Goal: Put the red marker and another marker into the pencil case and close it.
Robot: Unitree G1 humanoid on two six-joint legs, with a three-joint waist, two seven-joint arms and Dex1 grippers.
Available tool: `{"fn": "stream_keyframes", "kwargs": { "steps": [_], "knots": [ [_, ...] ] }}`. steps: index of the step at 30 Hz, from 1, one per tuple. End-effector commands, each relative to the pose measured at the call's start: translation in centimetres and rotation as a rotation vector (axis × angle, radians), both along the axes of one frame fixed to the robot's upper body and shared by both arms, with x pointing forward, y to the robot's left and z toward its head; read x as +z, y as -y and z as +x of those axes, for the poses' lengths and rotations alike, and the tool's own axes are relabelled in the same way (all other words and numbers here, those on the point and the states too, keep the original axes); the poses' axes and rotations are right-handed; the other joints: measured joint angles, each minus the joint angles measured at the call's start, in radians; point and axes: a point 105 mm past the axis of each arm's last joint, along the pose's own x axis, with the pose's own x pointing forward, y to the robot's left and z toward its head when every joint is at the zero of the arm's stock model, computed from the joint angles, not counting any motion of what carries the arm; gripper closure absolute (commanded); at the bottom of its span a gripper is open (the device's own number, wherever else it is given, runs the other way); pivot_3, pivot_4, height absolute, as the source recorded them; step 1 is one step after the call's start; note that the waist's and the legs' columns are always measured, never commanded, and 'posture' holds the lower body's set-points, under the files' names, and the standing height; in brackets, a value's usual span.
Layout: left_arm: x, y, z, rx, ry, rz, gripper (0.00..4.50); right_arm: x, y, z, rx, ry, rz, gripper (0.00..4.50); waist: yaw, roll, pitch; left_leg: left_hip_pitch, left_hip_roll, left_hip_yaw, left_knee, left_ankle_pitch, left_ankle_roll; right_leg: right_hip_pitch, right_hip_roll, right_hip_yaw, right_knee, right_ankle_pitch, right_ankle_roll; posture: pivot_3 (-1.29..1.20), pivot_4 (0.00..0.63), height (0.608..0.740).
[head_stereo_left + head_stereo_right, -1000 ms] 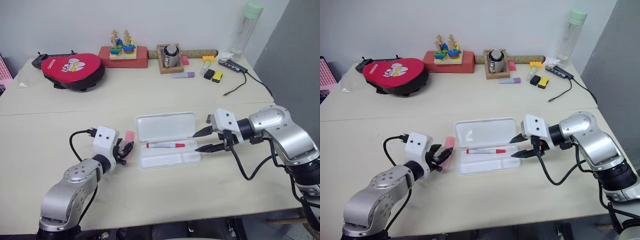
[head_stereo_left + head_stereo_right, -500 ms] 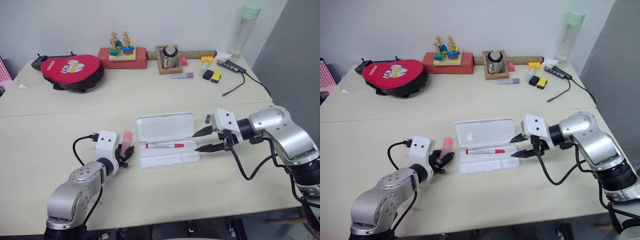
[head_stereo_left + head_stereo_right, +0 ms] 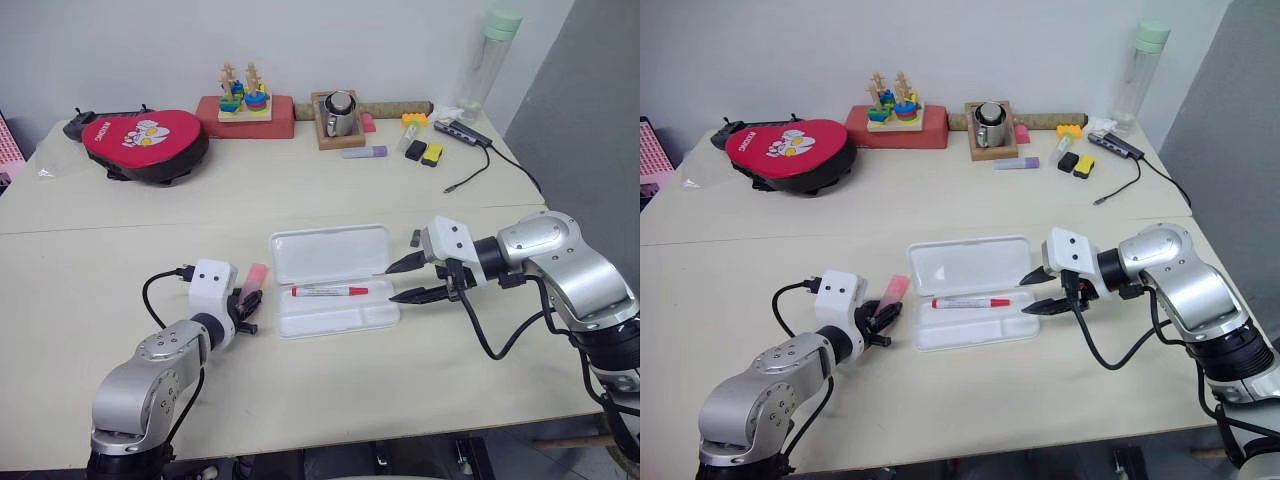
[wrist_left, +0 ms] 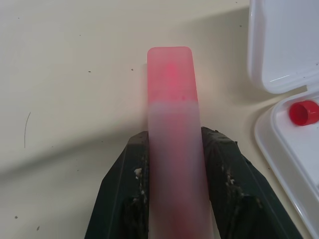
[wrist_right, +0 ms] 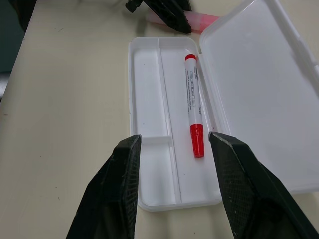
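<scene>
Far back on the left lies a red pad (image 3: 142, 140), then a toy stacker (image 3: 245, 92), a steel mug (image 3: 340, 112), a purple marker (image 3: 364, 152) and a bottle (image 3: 490, 60) at the right corner. Everything rests on a pale bench (image 3: 300, 390) against a white wall. At front left, the left hand (image 3: 245, 310) clamps the pink highlighter (image 4: 173, 124) just beside the open case (image 3: 335, 278). Inside its tray lies the red marker (image 3: 330, 291). Right of the case, the right hand (image 3: 403, 282) hangs spread and empty.
</scene>
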Motion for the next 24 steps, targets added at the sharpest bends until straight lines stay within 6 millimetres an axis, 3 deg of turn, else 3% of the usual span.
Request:
{"fn": "stream_keyframes", "kwargs": {
  "steps": [1, 6, 11, 18, 24],
  "knots": [
    [-0.3, -1.0, -0.1, 0.028, -0.012, 0.025, 3.32, 0.9, -0.2, -0.3, 0.019, 0.036, 0.01, 2.25, 0.0, 0.0, 0.0, 0.0, 0.0, 0.0, 0.0, 0.0, 0.0, 0.0, 0.0, 0.0, 0.0, 0.0, 0.0, 0.0, 0.15, 0.74],
    [2.0, -2.2, -0.2, -0.028, 0.091, 0.142, 3.32, 0.9, -0.2, -0.3, 0.017, 0.037, 0.007, 2.25, -0.003, 0.0, 0.0, 0.0, 0.0, 0.0, -0.001, 0.0, 0.0, -0.001, 0.0, 0.0, 0.0, 0.0, 0.0, 0.0, 0.15, 0.74],
    [4.6, -2.8, -1.4, -0.226, 0.133, 0.249, 3.32, 0.9, 0.0, -0.3, 0.018, 0.033, -0.001, 2.25, 0.001, 0.0, 0.001, -0.001, 0.0, 0.0, -0.001, 0.0, 0.0, -0.001, 0.0, 0.0, -0.002, -0.001, -0.001, 0.0, 0.15, 0.74],
    [7.0, 1.0, -3.7, -0.716, 0.141, 0.315, 3.32, 0.6, 0.9, -0.2, 0.015, 0.03, -0.038, 2.25, 0.004, 0.0, 0.001, -0.003, 0.0, 0.001, -0.002, 0.0, 0.0, -0.001, -0.001, -0.001, -0.005, -0.002, -0.002, 0.0, 0.15, 0.74],
    [6.7, 2.9, -3.7, -0.885, 0.157, 0.338, 3.32, 0.5, 1.0, -0.2, 0.014, 0.03, -0.042, 2.25, 0.002, 0.001, 0.001, -0.003, 0.001, 0.002, -0.003, 0.0, 0.0, -0.003, -0.001, -0.001, -0.004, -0.003, -0.003, 0.0, 0.15, 0.74]
  ]
}}
